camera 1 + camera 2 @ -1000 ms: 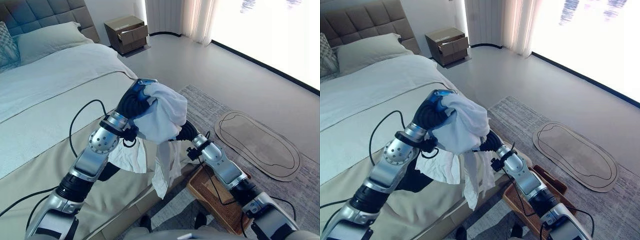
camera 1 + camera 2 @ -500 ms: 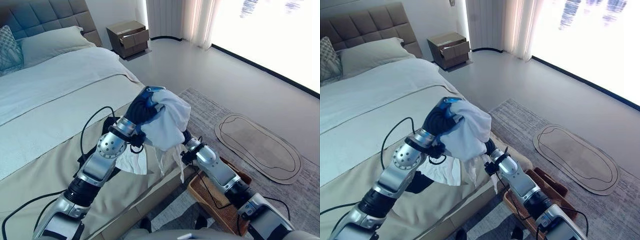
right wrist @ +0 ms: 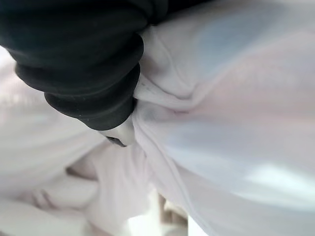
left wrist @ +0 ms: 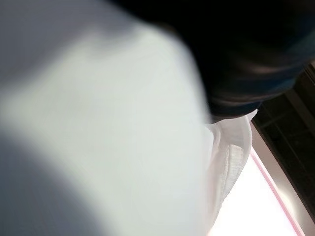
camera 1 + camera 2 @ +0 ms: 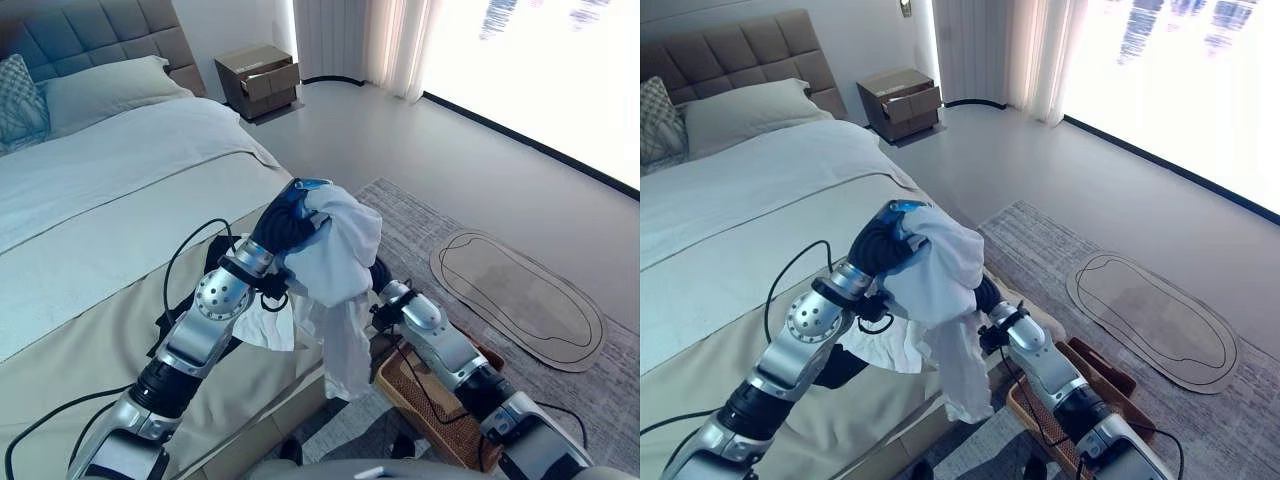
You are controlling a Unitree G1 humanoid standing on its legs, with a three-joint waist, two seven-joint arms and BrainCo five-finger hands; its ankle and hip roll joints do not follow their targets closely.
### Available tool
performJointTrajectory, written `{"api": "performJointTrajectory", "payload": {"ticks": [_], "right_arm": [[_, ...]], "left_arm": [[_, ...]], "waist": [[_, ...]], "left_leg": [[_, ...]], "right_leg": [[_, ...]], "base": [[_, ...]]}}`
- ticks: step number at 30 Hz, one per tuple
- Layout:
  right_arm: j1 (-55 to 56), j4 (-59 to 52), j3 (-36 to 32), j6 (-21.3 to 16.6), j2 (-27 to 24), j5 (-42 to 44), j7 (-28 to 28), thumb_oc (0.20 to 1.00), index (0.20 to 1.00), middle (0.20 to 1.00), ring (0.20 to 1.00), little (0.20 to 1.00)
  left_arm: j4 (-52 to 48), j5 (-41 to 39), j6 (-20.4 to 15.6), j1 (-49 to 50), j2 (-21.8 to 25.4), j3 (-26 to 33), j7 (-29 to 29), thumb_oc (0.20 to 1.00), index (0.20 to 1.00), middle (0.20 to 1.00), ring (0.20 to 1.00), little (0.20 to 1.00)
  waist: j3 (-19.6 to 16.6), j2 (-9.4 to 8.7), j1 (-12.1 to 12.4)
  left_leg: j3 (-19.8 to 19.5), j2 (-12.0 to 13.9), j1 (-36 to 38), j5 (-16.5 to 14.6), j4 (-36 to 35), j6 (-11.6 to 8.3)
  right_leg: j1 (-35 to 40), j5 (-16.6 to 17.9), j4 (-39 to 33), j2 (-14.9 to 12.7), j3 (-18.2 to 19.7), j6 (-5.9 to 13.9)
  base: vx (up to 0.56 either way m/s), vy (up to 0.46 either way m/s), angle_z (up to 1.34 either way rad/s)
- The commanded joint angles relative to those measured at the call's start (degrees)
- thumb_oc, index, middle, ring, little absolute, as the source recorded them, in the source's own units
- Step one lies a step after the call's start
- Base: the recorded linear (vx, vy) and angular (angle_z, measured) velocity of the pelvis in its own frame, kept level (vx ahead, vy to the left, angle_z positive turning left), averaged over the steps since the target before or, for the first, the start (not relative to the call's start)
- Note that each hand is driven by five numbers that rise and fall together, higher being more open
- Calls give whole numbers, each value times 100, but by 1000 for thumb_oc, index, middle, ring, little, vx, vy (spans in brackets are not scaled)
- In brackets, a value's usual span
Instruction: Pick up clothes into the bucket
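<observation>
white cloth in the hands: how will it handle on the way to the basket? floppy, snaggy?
Likely very floppy: the cloth drapes over the left hand and a tail hangs loose beside the bed. Probably light. The tail could catch the basket rim.

White cloth [image 5: 335, 265] tail now hangs lower (w/ both arms).
</observation>
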Motion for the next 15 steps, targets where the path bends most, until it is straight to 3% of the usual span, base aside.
{"api": "performJointTrajectory", "payload": {"ticks": [1,4,5,6,7,15], "right_arm": [[82,-347,-433,-285,41,402,-181,200,200,200,200,200],[548,-760,-810,-310,-20,686,-193,200,200,200,200,200],[617,-863,-907,-336,9,822,-201,200,200,200,200,200],[708,-915,-988,-355,58,986,-192,200,200,200,200,200],[547,-848,-905,-534,300,1412,-163,200,200,200,200,200],[804,-803,-1134,-776,464,2108,-173,200,200,200,200,200]], "left_arm": [[-180,-288,-379,-199,18,474,142,200,200,200,200,200],[-15,-171,-336,159,-91,706,239,200,200,200,200,200],[24,-151,-341,264,-125,735,247,310,310,310,310,310],[110,-163,-342,365,-177,775,276,812,812,812,812,812],[221,-199,-374,418,-263,628,332,1000,1000,1000,1000,1000],[1272,45,-475,711,-270,325,374,1000,1000,1000,1000,1000]], "waist": [[-111,-317,133],[-85,-329,56],[-81,-331,49],[-72,-336,40],[-75,-326,63],[-65,-332,21]], "left_leg": [[50,-84,-8,-197,92,150],[95,-74,6,-207,93,159],[107,-72,3,-207,98,158],[113,-69,0,-205,100,157],[99,-69,-8,-198,102,165],[148,-61,-26,-199,117,152]], "right_leg": [[169,-144,376,-427,-36,384],[154,-139,373,-424,-1,381],[150,-139,374,-424,3,381],[146,-141,376,-422,5,382],[149,-143,377,-425,2,374],[90,-144,392,-408,79,377]], "base": [[0,0,0],[0,0,0],[-6,-3,-5],[-6,-3,-8],[-2,-2,-9],[-1,-2,-2]]}}
